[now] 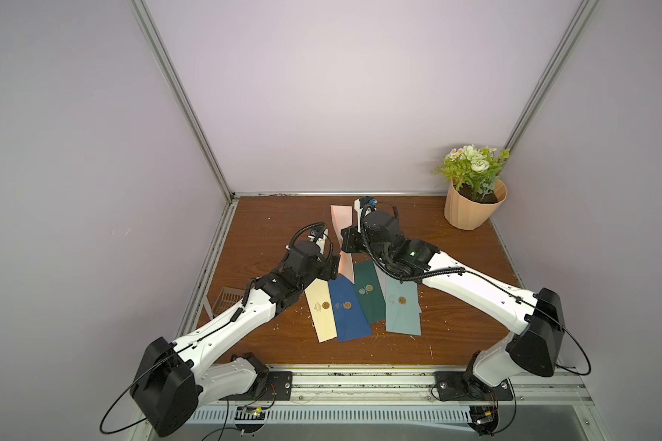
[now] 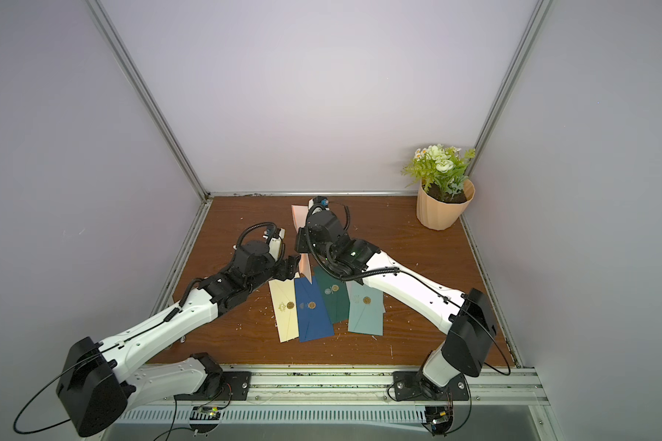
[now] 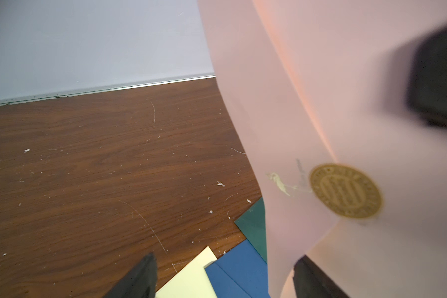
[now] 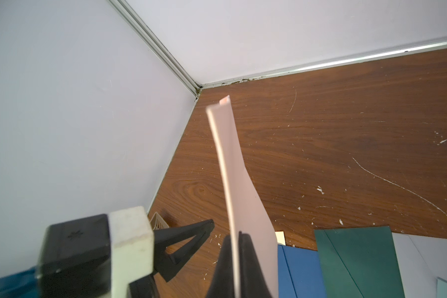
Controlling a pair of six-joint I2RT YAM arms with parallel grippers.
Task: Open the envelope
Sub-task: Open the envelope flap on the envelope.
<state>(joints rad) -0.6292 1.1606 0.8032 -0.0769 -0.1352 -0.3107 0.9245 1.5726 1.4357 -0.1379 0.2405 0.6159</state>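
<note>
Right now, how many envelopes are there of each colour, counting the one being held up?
pink envelope: 1
cream envelope: 1
blue envelope: 1
dark green envelope: 1
pale teal envelope: 1
pale grey envelope, mostly covered: 1
Total: 6

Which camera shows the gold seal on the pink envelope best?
The left wrist view: the seal is close up, facing the lens. The right wrist view sees the pink envelope edge-on, with no seal; neither top view shows it.
</note>
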